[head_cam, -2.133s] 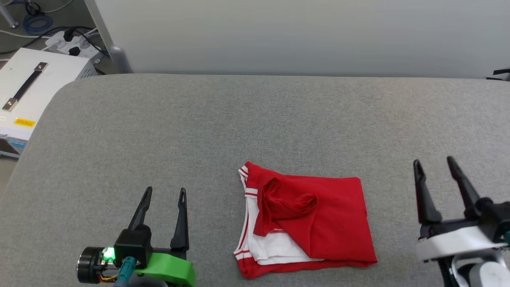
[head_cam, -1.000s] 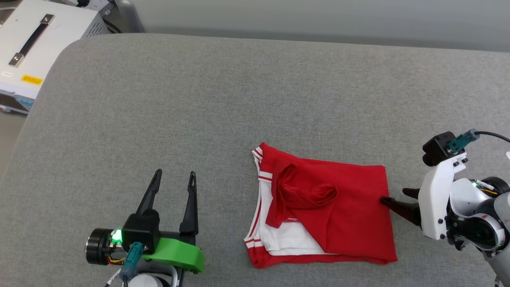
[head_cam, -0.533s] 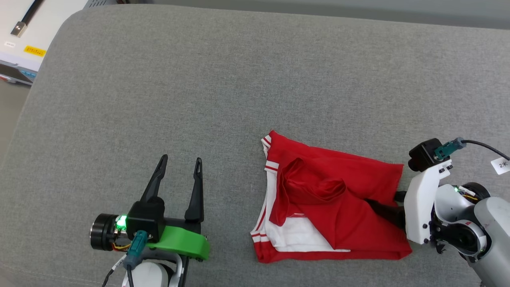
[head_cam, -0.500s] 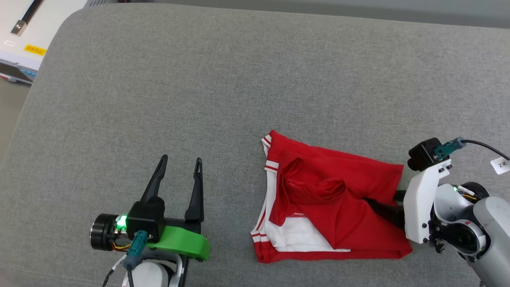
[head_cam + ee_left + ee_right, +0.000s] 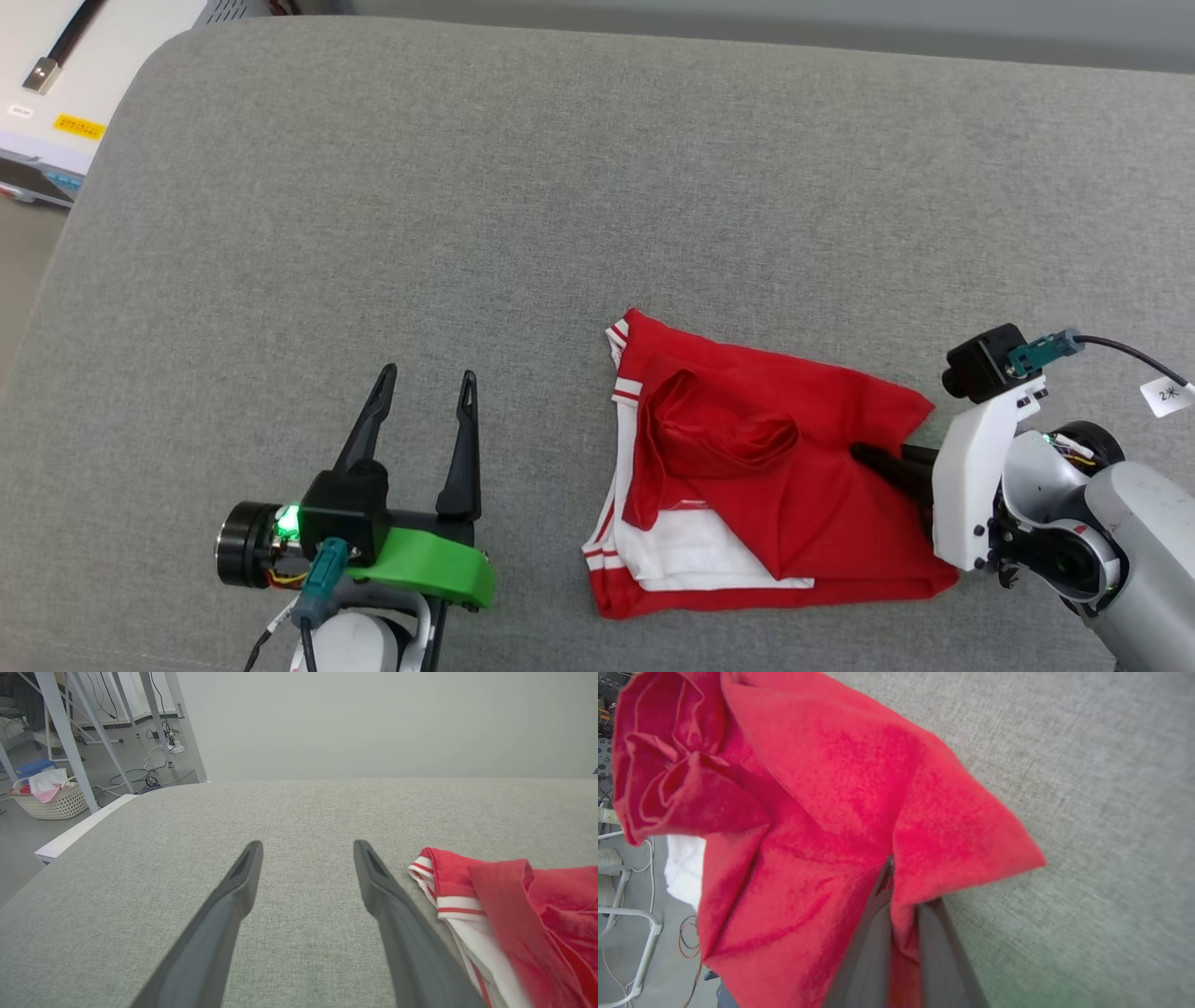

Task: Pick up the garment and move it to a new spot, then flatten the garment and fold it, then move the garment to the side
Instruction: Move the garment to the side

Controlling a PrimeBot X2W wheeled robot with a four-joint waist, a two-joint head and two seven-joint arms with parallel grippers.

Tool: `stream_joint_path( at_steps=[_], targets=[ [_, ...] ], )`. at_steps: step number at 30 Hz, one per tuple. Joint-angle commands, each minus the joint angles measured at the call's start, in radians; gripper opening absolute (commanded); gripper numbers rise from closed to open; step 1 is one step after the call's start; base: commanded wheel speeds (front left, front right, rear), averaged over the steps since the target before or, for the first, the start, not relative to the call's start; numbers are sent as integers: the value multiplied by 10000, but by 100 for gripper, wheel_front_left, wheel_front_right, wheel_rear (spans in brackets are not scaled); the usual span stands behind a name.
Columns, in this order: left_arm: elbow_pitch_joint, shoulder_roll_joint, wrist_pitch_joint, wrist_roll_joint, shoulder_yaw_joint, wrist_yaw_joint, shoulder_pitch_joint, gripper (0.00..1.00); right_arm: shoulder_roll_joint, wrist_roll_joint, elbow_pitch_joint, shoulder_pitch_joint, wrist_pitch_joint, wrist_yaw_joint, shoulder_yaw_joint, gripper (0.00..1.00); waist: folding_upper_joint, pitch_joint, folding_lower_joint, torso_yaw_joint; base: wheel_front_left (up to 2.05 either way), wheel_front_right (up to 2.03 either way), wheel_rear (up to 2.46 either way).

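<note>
In the head view, the garment (image 5: 747, 467) is seen lying folded on the grey tabletop (image 5: 467, 187). It lies close to the near edge and right of the middle, with its white sleeves and striped trim turned toward the left edge. Its right-hand border is pinched by the right gripper (image 5: 864, 455), whose fingers are pressed together on the red cloth. The left gripper (image 5: 428, 378) is held by the near edge, apart from the garment, with its fingers spread.

In the left wrist view, the left gripper (image 5: 308, 847) is shown with fingers wide over bare tabletop (image 5: 303, 807), and the garment (image 5: 514, 896) is seen to their right.

In the right wrist view, a fold of the garment (image 5: 831, 788) is clamped in the right gripper (image 5: 896, 891), and creases are drawn around the fingers.
</note>
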Motion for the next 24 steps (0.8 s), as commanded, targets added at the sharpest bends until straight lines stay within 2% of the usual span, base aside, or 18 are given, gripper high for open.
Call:
stream_joint_path(
  at_steps=[1, 10, 19, 24],
  targets=[
    [26, -48, -59, -68, 67, 56, -6, 100, -115, -25, -94, -132, -205, 0, 61, 0, -1, -118, 0, -142, 0, 0, 0],
    [-55, -47, -59, 20, 361, -35, 265, 100, -1226, -454, -1078, -486, -828, 0, 74, 0, -1, -307, 0, -1215, 0, 0, 0],
    [-266, 3, -59, 157, 726, -105, 330, 100, -2364, -751, -1567, -1202, -689, 0, -171, 0, -1, -163, 0, -2878, 0, 0, 0],
    [-325, 97, -59, 275, 796, -193, 153, 100, -2717, -841, -1658, -1470, -689, 0, -367, 0, -1, 120, 0, -3430, 0, 0, 0]
  ],
)
